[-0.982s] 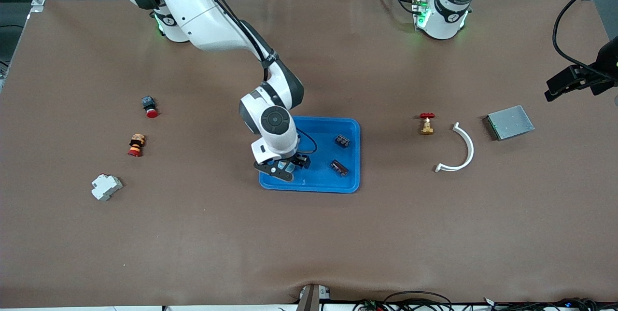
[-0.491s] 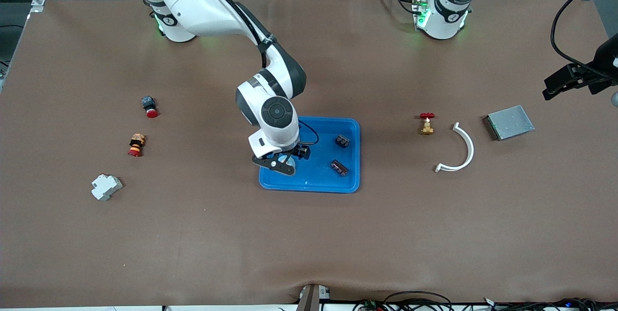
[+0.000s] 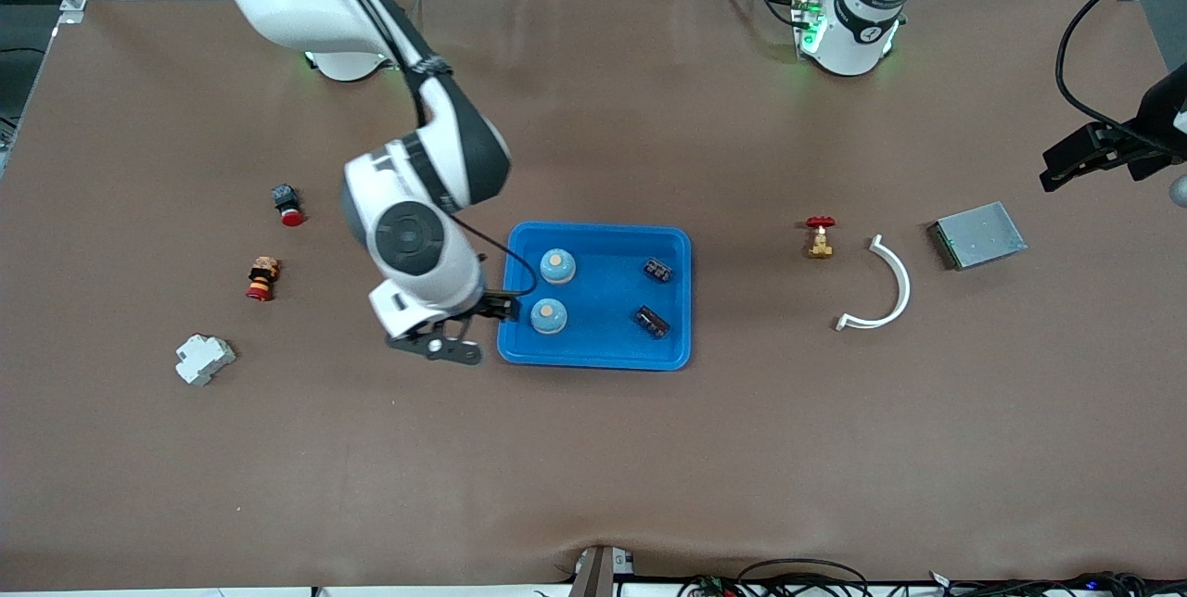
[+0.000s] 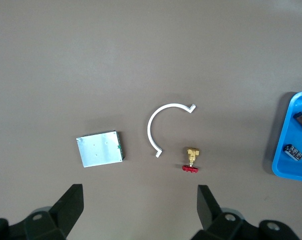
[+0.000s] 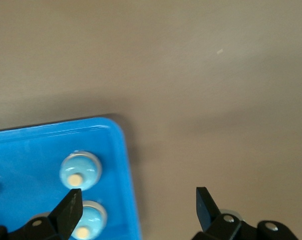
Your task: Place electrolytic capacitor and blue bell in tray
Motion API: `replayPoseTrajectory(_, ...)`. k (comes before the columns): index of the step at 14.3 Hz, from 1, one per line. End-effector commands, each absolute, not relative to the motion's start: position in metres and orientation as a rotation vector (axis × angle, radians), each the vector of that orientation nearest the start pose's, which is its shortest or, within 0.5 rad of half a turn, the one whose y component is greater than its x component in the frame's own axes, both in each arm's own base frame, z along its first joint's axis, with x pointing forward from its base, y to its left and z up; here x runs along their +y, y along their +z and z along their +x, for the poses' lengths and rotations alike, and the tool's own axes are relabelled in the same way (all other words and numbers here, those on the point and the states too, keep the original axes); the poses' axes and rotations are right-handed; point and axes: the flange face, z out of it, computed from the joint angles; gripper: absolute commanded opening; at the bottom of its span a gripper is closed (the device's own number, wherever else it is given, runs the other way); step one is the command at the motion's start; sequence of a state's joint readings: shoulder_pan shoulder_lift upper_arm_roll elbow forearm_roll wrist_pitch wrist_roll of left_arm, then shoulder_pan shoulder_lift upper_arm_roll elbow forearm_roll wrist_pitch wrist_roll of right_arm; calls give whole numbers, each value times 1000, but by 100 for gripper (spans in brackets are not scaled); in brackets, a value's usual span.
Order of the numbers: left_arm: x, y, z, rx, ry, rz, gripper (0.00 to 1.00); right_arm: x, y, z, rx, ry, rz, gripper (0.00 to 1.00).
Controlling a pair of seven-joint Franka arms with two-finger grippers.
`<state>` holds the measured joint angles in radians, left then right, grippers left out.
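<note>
The bright-blue tray (image 3: 603, 351) lies mid-table. Two round blue bells (image 3: 557, 266) (image 3: 548, 315) sit in its half toward the right arm's end. Two dark electrolytic capacitors (image 3: 658, 270) (image 3: 652, 322) lie in its other half. My right gripper (image 3: 464, 330) hangs open and empty over the bare table just off the tray's edge. The right wrist view shows the tray corner (image 5: 118, 150), both bells (image 5: 79, 170) (image 5: 88, 220) and the right gripper (image 5: 135, 207). My left gripper (image 4: 139, 210) waits open and empty, high over the table toward the left arm's end, and it (image 3: 1076, 161) also shows in the front view.
A brass valve with a red handle (image 3: 820, 237), a white curved piece (image 3: 886, 286) and a grey metal box (image 3: 979, 234) lie toward the left arm's end. A red push button (image 3: 287, 205), a red-and-orange button (image 3: 261, 278) and a white breaker (image 3: 204, 359) lie toward the right arm's end.
My right gripper has drawn away from over the tray toward the right arm's end, uncovering two blue bells resting in the tray. The left arm has barely moved.
</note>
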<state>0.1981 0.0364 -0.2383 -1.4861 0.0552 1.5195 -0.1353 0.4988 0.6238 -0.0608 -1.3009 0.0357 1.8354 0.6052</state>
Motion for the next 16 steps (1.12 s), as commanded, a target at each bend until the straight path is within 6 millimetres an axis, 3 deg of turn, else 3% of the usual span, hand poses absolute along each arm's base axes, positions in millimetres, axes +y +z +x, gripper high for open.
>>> replayPoseTrajectory(1, -21, 641, 553, -111, 11, -3099, 100, 271, 398, 652, 185, 157, -3177, 100)
replayPoseTrajectory(5, -21, 642, 553, -116, 8, -3095, 100, 206, 426, 661, 77, 152, -3169, 100)
replayPoseTrajectory(7, -23, 644, 550, -121, 5, -3095, 100, 164, 442, 659, 13, 144, -3158, 100)
replayPoseTrajectory(9, -42, 646, 544, -93, 10, -3089, 100, 117, 458, 657, -56, 139, -3147, 100)
replayPoseTrajectory(12, -40, 650, 535, -98, 13, -3087, 100, 54, 484, 647, -101, 108, -3131, 100)
replayPoseTrajectory(16, -37, 651, 528, -106, 1, -3103, 100, 14, 524, 627, -16, 108, -3127, 100)
